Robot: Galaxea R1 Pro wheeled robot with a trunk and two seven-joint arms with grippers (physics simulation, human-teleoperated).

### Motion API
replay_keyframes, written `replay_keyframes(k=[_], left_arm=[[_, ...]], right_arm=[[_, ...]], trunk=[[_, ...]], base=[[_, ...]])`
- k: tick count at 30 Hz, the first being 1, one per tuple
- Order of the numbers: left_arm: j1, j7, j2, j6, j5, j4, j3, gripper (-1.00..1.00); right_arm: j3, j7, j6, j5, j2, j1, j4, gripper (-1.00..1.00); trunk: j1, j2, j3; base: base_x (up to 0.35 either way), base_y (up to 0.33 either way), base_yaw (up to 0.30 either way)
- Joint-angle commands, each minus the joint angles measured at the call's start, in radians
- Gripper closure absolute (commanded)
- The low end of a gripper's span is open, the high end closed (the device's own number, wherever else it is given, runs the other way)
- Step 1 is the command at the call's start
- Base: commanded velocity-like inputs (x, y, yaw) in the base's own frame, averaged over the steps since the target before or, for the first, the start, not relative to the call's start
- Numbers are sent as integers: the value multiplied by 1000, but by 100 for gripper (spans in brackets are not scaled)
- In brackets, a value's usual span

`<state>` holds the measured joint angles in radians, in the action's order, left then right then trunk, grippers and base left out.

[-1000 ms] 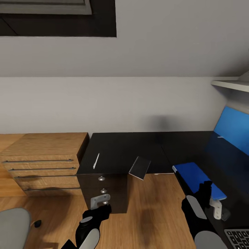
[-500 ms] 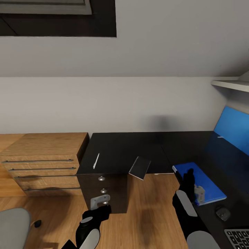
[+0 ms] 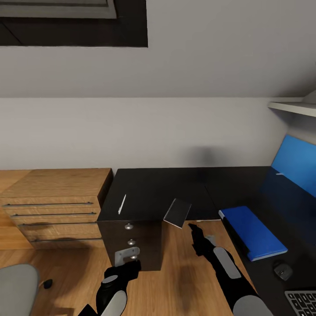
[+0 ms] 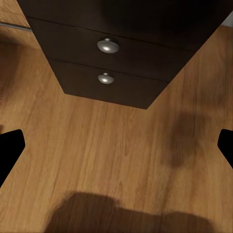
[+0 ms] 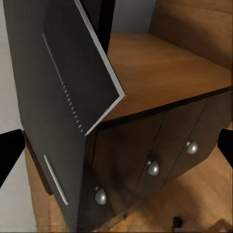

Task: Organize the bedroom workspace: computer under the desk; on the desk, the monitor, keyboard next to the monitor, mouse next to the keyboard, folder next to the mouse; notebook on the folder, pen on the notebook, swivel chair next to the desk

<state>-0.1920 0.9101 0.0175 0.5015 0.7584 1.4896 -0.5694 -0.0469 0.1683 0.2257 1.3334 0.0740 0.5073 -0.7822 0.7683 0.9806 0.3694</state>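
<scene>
Right gripper (image 3: 196, 234): your fingers are spread with nothing between them; in the right wrist view only the two black tips show, at the opposite edges. It hangs over the wooden floor (image 3: 188, 263), pointed at the notebook, which suggests you are lining up a pick.
Notebook (image 3: 177, 213): just ahead of your right gripper, lying at a slant with one corner jutting past the desk edge. That overhang looks like the reason to approach from below the edge, since the fingers could close on the free corner.
Pen (image 3: 122, 204): beyond the notebook from your right hand, flat on the desk above the drawers. My reading is that it waits because it goes on top last.
Folder (image 3: 252, 231): to the outer side of your right arm, flat on the other wing of the desk and clear on top, so it looks ready to take the stack.
Mouse (image 3: 282, 270): further along that wing past the folder, with a corner of the keyboard (image 3: 303, 302) just beside it.
Desk (image 3: 153, 188): glossy black top, its drawer unit (image 3: 131, 241) below the pen.
Left gripper (image 3: 128, 258): held low before the drawer unit, fingers wide apart and empty; it appears parked out of the way.
Swivel chair (image 3: 17, 289): well off to your left, only a grey edge in view.
</scene>
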Motion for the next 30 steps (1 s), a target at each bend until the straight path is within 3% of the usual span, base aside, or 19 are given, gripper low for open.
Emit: replay_keyframes(k=[1,6,13,30], left_arm=[[-1,8,1,3,6,1,-2,-100],[-1,7,1,3,5,1,-3,-100],[-1,7,1,3,5,1,-2,-100],[-1,7,1,3,6,1,-1,-100]], right_arm=[[-4,5,40,7,1,0,4,-100],[-4,-28,87,8,1,0,12,-100],[-1,-141,99,8,1,0,16,-100],[-2,-168,101,10,1,0,21,-100]], trunk=[[0,1,1],[0,1,1],[0,1,1],[0,1,1]], base=[[0,0,0],[0,0,0],[0,0,0],[0,0,0]])
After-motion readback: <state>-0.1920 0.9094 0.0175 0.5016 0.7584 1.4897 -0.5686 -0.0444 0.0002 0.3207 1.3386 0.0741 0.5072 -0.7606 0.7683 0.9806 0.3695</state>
